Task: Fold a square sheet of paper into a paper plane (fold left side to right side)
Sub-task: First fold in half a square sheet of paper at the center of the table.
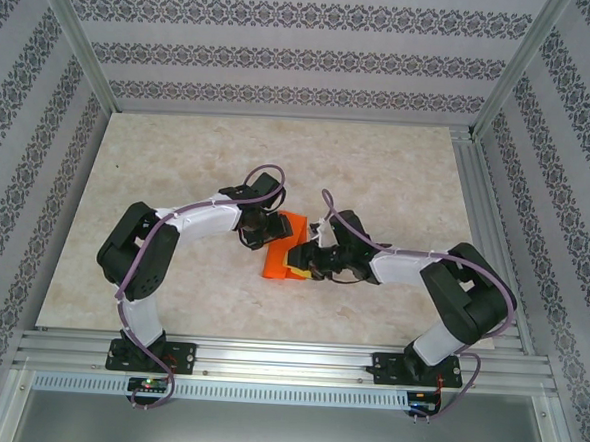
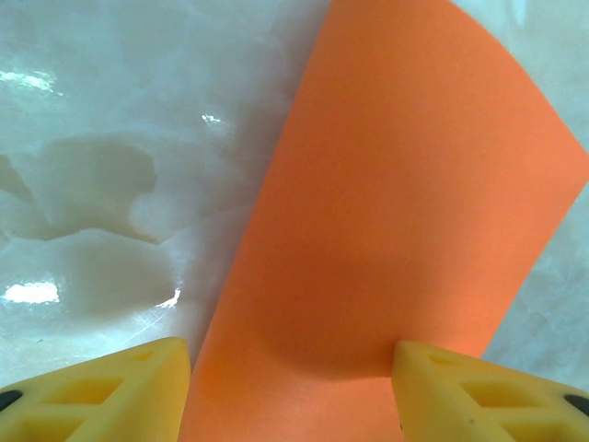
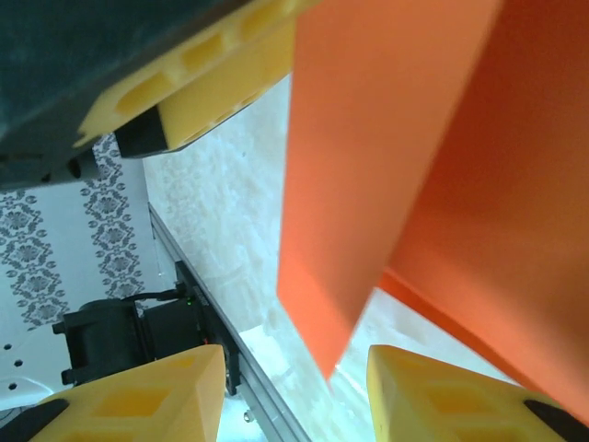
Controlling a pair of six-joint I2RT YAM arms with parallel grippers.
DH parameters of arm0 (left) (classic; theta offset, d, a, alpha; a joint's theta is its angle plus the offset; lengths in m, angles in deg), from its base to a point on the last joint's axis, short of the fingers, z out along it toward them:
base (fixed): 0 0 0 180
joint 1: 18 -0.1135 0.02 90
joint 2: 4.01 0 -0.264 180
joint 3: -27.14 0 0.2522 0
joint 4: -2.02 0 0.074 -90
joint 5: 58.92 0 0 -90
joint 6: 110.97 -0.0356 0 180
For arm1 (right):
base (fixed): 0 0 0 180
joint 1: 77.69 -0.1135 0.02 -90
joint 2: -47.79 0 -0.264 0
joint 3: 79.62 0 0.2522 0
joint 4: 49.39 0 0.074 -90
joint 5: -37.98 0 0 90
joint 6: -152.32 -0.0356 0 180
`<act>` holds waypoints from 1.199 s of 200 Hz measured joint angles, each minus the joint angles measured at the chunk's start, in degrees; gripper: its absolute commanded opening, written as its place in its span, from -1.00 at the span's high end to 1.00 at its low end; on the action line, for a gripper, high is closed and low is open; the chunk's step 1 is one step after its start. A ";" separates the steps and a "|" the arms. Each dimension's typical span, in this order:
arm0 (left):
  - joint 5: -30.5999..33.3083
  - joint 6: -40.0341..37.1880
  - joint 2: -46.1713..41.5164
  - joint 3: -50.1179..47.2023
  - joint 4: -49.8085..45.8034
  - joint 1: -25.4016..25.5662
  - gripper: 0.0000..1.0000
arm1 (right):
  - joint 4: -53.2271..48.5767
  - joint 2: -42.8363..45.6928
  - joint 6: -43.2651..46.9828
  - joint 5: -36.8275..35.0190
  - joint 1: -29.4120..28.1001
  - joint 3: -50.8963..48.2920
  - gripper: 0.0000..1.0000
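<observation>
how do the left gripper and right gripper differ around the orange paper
Left gripper spans the orange paper lying nearly flat; right gripper faces a raised flap. Left gripper is at the paper's far-left side, right gripper at its near-right. Both are open, with yellow fingers.

Right gripper (image 3: 296, 398) at bottom edge, yellow fingertips (image 3: 147, 398) spread apart, nothing clamped. Orange paper plane (image 3: 451, 184) fills upper right. One folded flap hangs down, its corner just above the gap between the fingertips. Left gripper's yellow finger (image 3: 198, 78) top left, beside the flap. Marbled table (image 3: 225, 221) below, aluminium rail (image 3: 221, 354) along its edge.
</observation>
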 measured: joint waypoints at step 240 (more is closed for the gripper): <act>-0.04 -1.07 -2.32 -0.31 -0.04 -1.81 -0.27 | -4.55 -3.17 1.36 -2.47 0.50 3.10 1.00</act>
